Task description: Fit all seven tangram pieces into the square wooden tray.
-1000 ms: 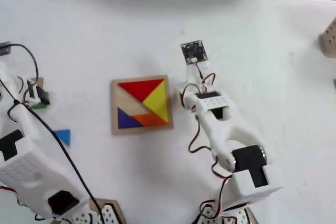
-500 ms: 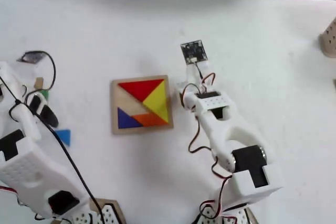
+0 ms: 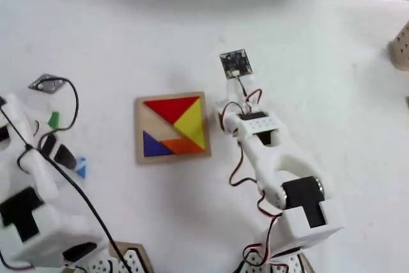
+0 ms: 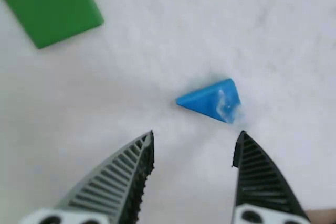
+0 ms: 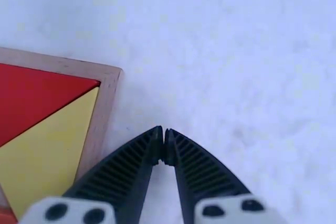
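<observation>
**Blue triangle ahead of parted left fingers, tray part-filled**

On the white table (image 3: 307, 36), the square wooden tray (image 3: 138, 133) is seen holding a red triangle (image 3: 171, 108), a yellow triangle (image 3: 193, 126), a dark blue triangle (image 3: 152, 146) and an orange piece (image 3: 186, 147). The right gripper (image 5: 164, 132) is pressed together just beside the tray's rim. The left gripper (image 4: 195, 136) is held apart, with a small blue triangle (image 4: 212, 100) just beyond its tips and a green piece (image 4: 50, 6) nearby. From above, that blue triangle is partly covered by the left gripper.
</observation>
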Tool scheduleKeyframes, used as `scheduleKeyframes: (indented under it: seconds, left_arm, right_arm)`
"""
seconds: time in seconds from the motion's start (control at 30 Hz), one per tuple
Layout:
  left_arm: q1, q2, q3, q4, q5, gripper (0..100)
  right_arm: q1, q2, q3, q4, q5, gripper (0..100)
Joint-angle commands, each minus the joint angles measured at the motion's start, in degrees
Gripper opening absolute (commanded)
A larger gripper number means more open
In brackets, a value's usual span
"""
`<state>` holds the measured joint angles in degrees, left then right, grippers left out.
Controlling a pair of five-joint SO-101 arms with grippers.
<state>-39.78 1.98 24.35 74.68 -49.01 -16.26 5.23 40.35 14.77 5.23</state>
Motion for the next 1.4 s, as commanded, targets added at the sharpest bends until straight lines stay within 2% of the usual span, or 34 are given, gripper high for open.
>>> scheduleKeyframes:
  seconds: [0.0,0.1,0.3,0.4,0.57,0.9,1.13,1.37]
  left_arm:
    - [2.8,-11.8,9.6,-11.2,9.2,25]
    - [4.1,-11.2,13.2,-10.1,21.8,25]
    - [9.1,-8.5,16.0,-7.2,55.9,25]
    - [10.0,-6.0,16.2,-8.0,66.5,25]
    - [10.2,0.4,16.3,-15.3,68.5,25]
    - [8.2,6.5,6.5,-12.2,68.7,24]
    - [8.2,6.4,5.7,-13.7,68.6,2]
    - [7.4,6.4,5.8,-13.7,68.6,2]
  right_arm:
    - [0.8,-0.5,-2.8,-1.1,1.0,2.2]
    - [0.8,-0.5,-2.8,-1.0,1.0,2.2]
    - [0.8,-0.5,-2.8,-1.0,1.0,2.2]
    - [0.8,-0.5,-2.8,-1.0,1.0,2.2]
    - [0.8,-0.5,-2.8,-1.0,1.0,2.2]
    - [0.7,-0.5,-2.7,-0.9,1.0,2.2]
    - [0.7,-0.5,-2.5,-0.9,1.0,2.2]
    - [0.7,-0.5,-2.5,-0.9,1.0,2.0]
